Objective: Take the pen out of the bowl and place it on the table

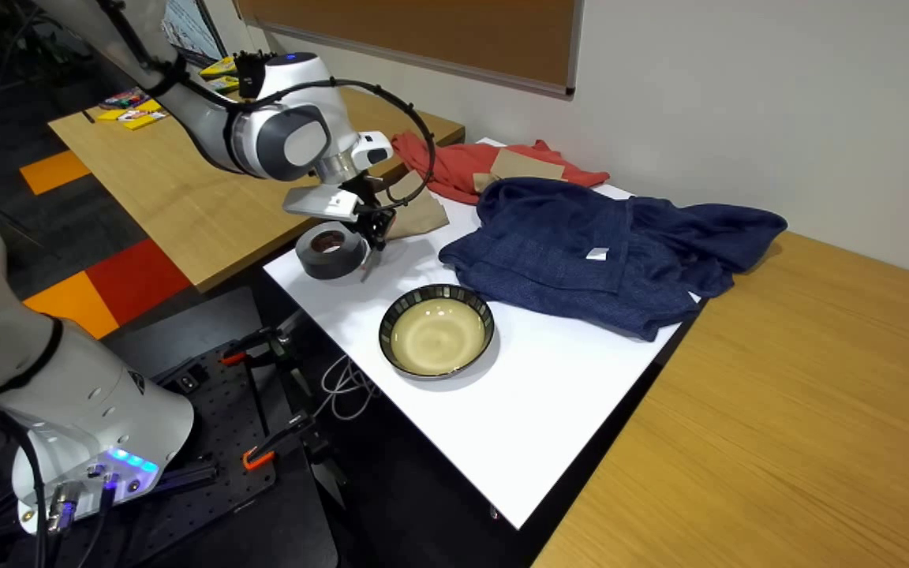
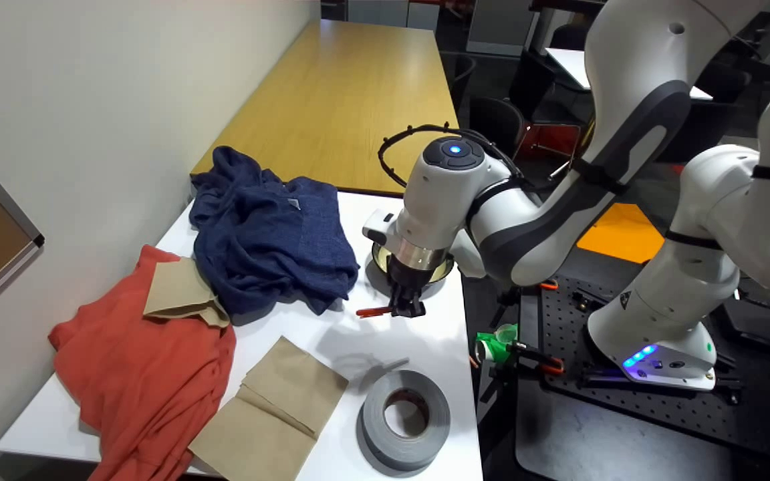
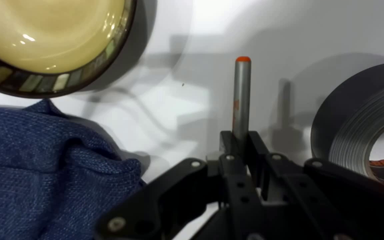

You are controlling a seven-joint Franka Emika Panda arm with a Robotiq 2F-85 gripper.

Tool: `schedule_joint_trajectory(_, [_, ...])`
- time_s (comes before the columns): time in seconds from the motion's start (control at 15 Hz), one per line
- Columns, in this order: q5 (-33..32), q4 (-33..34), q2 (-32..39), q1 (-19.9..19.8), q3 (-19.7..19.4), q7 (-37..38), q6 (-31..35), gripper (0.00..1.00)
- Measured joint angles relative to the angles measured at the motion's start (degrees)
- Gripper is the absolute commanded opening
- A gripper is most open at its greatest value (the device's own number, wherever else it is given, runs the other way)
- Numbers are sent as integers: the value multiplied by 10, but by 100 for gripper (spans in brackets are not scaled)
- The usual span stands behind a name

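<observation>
Presently, the slim black fingers [image 3: 258, 146] are pinched together around the thin, short pen [image 3: 242, 93], a grey stick with an orange-red end in the wrist view. The pen juts out past their tips and is held in the air: its shadow [image 3: 284, 100] falls apart from it on the white rectangular tabletop [image 1: 533, 418] underneath.

Off to one side, near the fingers, the thick grey ring-shaped roll of tape [image 2: 406, 453] lies flat. On the other side sits the round shallow bowl [image 1: 439, 339], upright, glossy yellowish-tan within, its dark rim set with a band of small coloured blocks; the pen is outside it, between bowl and roll as the wrist view has it.

A folded sheet of brown paper [image 2: 278, 414] rests close to the roll. Just beside the bowl spreads a rumpled navy-blue cloth [image 1: 573, 244] bearing a small white label [image 1: 598, 253]; whether the two touch is hard to say. Farther off, towards the pale wall [image 1: 754, 118], a crumpled red cloth [image 2: 151, 381] carries a second piece of brown paper [image 2: 181, 290]. At the navy cloth's far end begins a light-brown wooden tabletop [image 1: 802, 394], and a silver-framed brown board [image 1: 439, 31] hangs on the wall.
</observation>
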Motion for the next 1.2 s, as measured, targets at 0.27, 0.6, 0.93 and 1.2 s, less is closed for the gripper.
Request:
schedule_joint_trajectory(0.27, [-29, 29, 56, 4, -4, -16, 20, 3])
schedule_joint_trajectory(0.6, [-71, 65, 107, 25, -24, -16, 22, 40])
schedule_joint_trajectory(0.93, [-78, 81, 129, 36, -33, -16, 25, 76])
schedule_joint_trajectory(1.2, [-78, 83, 129, 37, -34, -16, 27, 100])
